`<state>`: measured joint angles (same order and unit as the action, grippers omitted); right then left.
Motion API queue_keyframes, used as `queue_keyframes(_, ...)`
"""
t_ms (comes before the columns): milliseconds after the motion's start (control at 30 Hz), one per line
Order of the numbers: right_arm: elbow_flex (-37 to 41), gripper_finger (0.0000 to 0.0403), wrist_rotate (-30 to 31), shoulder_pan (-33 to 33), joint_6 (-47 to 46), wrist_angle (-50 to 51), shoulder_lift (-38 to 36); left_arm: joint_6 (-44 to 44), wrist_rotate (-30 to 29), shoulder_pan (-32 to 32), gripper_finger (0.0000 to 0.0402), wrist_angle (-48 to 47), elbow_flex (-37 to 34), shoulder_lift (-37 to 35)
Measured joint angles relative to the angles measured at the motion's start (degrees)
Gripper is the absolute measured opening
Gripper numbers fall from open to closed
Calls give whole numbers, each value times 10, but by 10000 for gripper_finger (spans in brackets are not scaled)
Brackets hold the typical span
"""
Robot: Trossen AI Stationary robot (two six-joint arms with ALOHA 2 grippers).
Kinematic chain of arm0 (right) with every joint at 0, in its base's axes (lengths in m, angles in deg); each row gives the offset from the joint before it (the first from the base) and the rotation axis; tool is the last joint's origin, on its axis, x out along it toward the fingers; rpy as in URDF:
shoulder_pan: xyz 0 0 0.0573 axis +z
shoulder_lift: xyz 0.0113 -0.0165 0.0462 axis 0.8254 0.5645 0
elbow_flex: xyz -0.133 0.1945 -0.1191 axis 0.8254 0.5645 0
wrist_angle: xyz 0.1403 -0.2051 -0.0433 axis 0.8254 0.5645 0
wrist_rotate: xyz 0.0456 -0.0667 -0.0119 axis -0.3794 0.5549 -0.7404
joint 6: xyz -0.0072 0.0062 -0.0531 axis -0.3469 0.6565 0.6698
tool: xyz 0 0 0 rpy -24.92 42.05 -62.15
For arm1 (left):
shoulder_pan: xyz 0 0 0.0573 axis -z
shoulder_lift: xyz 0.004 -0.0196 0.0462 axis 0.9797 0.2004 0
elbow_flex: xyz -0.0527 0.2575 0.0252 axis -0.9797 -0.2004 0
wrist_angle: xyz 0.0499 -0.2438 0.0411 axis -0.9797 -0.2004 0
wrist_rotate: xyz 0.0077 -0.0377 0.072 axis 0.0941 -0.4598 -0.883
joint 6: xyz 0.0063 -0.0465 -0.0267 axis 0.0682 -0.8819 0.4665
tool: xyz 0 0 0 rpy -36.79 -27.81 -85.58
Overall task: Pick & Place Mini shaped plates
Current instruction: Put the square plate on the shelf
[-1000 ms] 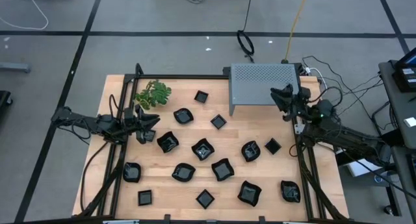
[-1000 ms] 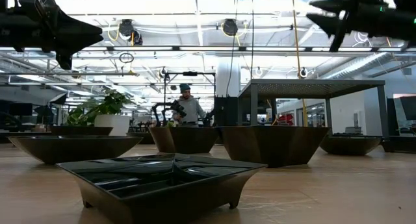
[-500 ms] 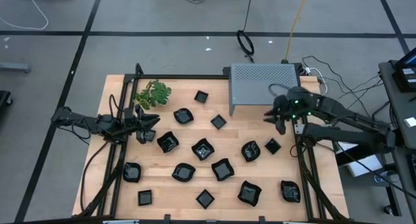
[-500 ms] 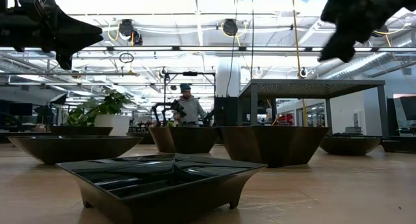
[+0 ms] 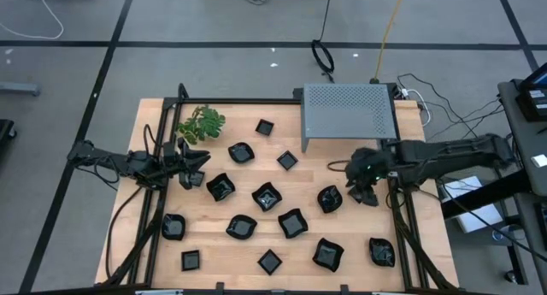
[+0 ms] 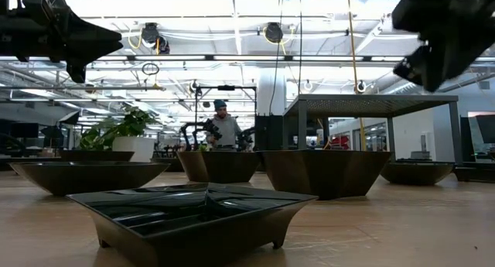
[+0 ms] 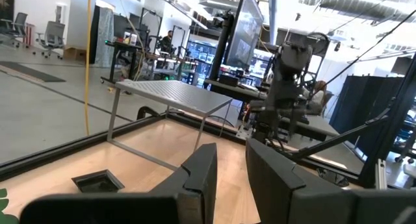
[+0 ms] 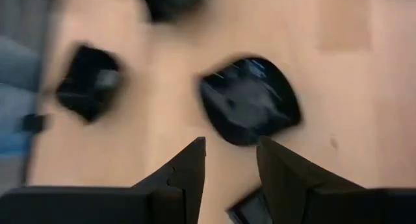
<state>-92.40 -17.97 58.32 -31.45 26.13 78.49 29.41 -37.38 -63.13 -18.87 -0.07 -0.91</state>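
The pale wooden desk [image 5: 333, 231] carried small glossy black plates [image 5: 267, 196] scattered across its middle, a green leafy sprig [image 5: 200, 124] and a grey perforated metal box [image 5: 346, 113]. The left gripper [image 5: 193, 168] waited near the sprig, jaws narrowly apart. The right gripper [image 5: 361, 189] hung above the desk's right side, over a square plate [image 8: 250, 99], jaws apart and empty.

high: straight down | low: table-level | wrists: past fingers

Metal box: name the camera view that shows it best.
The high view: the metal box shows whole from above at the table's back edge. The low view shows only its side and legs behind dishes. The left wrist view shows it slanted and far off. The right wrist view misses it.
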Motion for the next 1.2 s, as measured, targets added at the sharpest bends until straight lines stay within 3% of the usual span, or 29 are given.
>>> queue_keyframes(100,0,125,37,20,-121,20,43,0,0,0,86,0,0,0)
queue_keyframes(267,0,125,-22,39,-234,-1,79,0,0,0,86,0,0,0)
queue_keyframes(533,0,125,-17,50,-278,-3,99,0,0,0,86,0,0,0)
queue_keyframes(700,18,125,29,49,-346,2,121,0,0,0,86,0,0,0)
queue_keyframes(900,63,125,27,49,-452,2,149,0,0,0,86,0,0,0)
queue_keyframes(1200,92,125,84,49,-436,-18,167,0,0,0,86,0,0,0)
